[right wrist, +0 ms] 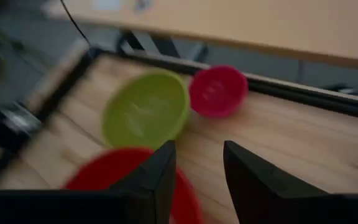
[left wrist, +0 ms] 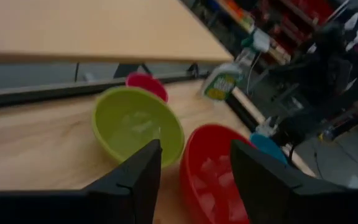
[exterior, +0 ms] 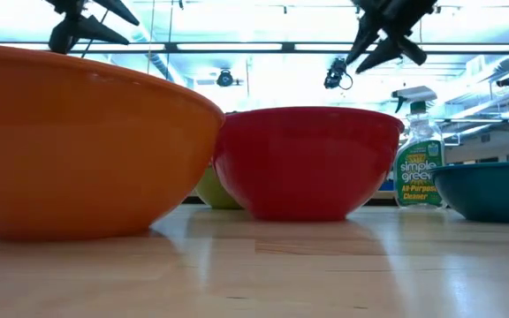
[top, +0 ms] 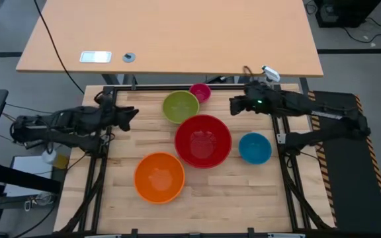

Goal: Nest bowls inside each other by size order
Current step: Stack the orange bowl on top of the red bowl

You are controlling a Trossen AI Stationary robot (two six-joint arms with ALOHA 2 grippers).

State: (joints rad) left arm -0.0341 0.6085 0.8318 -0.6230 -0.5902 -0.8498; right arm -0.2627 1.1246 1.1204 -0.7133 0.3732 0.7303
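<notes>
On the desk: five bowls, all separate, none nested yet.
Red bowl (top: 203, 140): middle of desk, biggest.
Orange bowl (top: 159, 176): toward near-left corner, just beside the red, rims close; can't tell if touching.
Green bowl (top: 180, 106): near far edge, just behind the red.
Pink bowl (top: 200, 92): at far edge, right beside the green, smallest.
Blue bowl (top: 254, 148): near right edge, close to the red.
Spray bottle (exterior: 419, 159): near far-right corner w/ green label, not part of the job.
Left tool (top: 129, 115): hovers over left edge, above the wood, aimed across toward the green; fingers apart, nothing between them.
Right tool (top: 233, 105): hovers over far-right part of desk, aimed at pink/green pair; fingers apart, holding nothing.
Arm pose: both arms stretched in low from their sides, forearms roughly level, wrists pointing inward at each other; both well above the bowls in the low view.
Step, my guess: start of task, prob. orange into red first.
Risk 1: glossy thin rims, a pinch could slip and the bowl drops or tips.
Risk 2: pink sits tight against green, so a finger going for one may shove the other.
Risk 3: both tools point at the same far cluster; going in together could make the arms clash.
Risk 4: wrong order, e.g. blue placed before green, blocks the nest.
</notes>
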